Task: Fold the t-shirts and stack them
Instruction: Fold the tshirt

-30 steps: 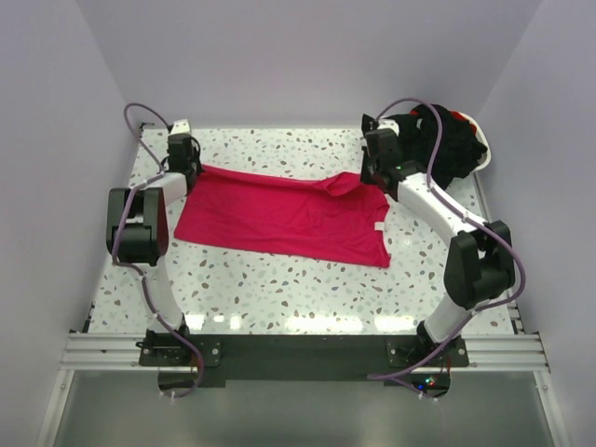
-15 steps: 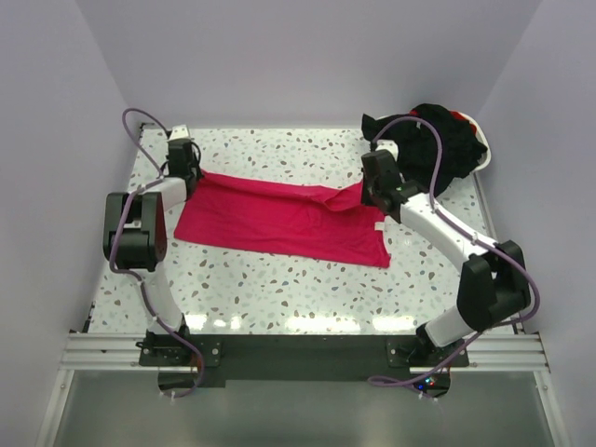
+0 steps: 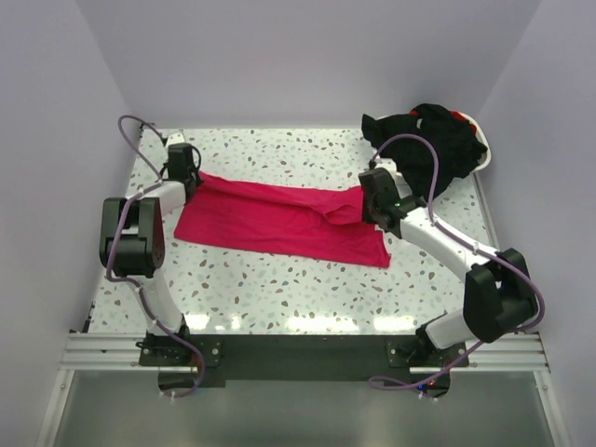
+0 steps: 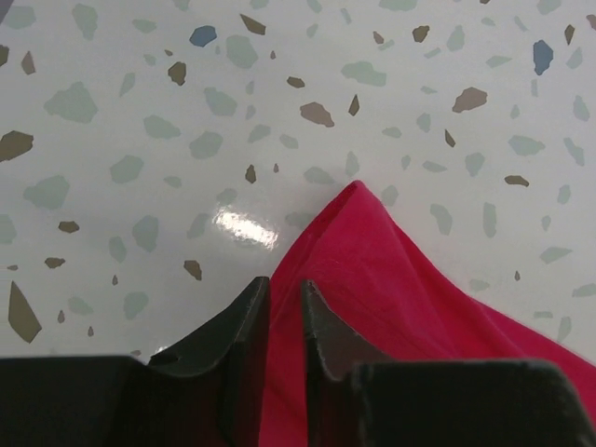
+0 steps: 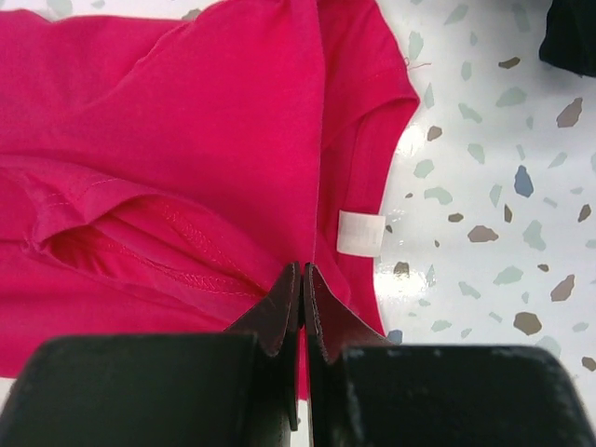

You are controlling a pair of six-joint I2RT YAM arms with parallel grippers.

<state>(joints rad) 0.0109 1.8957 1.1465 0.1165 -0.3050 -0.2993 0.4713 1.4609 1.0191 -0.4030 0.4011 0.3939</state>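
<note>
Red t-shirt (image 3: 279, 219) spread on counter (image 3: 279, 279). Left gripper (image 4: 283, 291) pinched narrow on its corner; right gripper (image 5: 303, 273) clamped tight on a fold beside the neck label (image 5: 360, 233).

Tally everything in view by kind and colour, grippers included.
pinkish-red t-shirt: 1
black clothing heap: 1, shirts in it uncountable
white basket: 1
grippers: 2, the left gripper and right gripper
Total: 5

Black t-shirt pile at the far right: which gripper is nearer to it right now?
Right. The right gripper pinches the red t-shirt near its label, just short of the black t-shirt pile; the left gripper holds the opposite end, across the table.
</note>
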